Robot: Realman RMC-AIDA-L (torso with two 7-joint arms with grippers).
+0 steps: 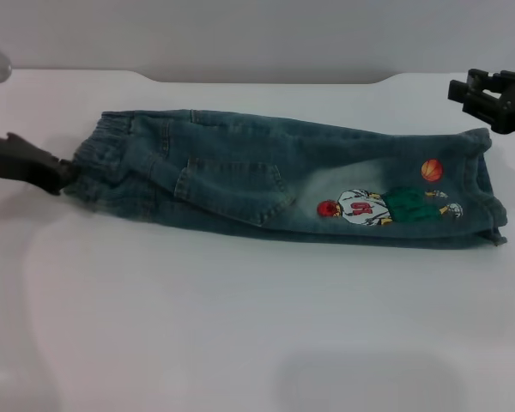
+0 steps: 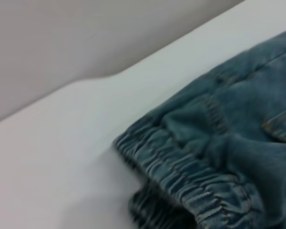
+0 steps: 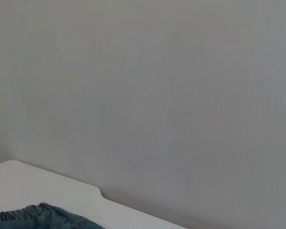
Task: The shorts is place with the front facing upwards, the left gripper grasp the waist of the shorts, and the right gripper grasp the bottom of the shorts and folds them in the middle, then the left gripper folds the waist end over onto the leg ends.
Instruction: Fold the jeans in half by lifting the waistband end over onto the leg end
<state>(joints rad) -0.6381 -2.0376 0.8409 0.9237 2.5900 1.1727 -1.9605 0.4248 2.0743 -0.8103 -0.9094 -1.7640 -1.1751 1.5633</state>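
Observation:
The shorts lie folded lengthwise into a long strip across the white table, pocket and cartoon print facing up. The waist of the shorts is at the left end, and its ruffled band shows in the lower part of the left wrist view from close up. My left gripper reaches in from the left and is shut on the band's outer edge. The bottom of the shorts, the leg ends, lies at the right. My right gripper hovers open, up and behind that end, holding nothing. A corner of denim shows in the right wrist view.
The white table spreads wide in front of the shorts. Its back edge meets a grey wall just behind them. No other objects are in view.

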